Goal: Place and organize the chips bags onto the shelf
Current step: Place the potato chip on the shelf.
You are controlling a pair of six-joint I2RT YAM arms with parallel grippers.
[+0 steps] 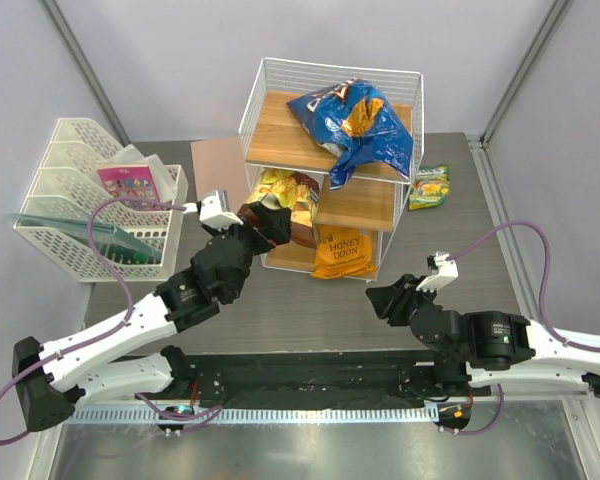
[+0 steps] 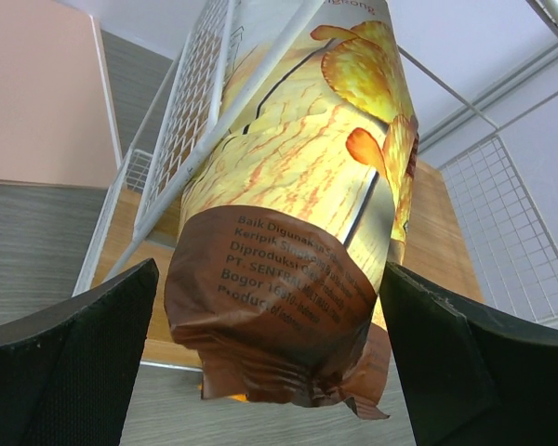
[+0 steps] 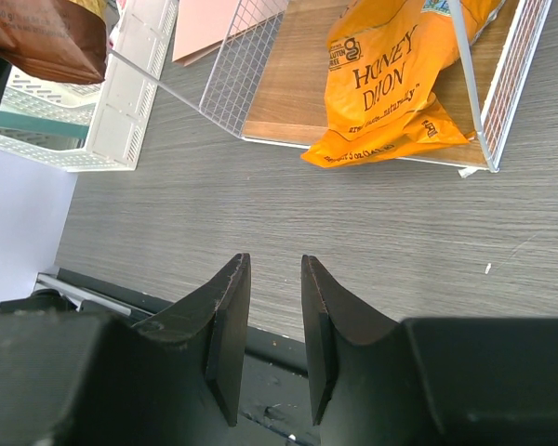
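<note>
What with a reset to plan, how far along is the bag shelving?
Done: Doritos bag on the shelf's top board, Honey Dijon bag on the bottom. In hand: the left fingers stand open around a brown-ended bag at the middle board. To do: the green bag lies on the table beside the shelf.

The shelf (image 1: 275,135) is showing thin white-coated wire around smooth, light wooden boards. The blue bag (image 1: 365,125) and the brown-and-yellow bag (image 2: 288,232) are gleaming as crinkled glossy film. The table (image 1: 310,300) is looking matt grey and wood-grained, and the file tray (image 1: 50,235) is showing white plastic mesh.
</note>
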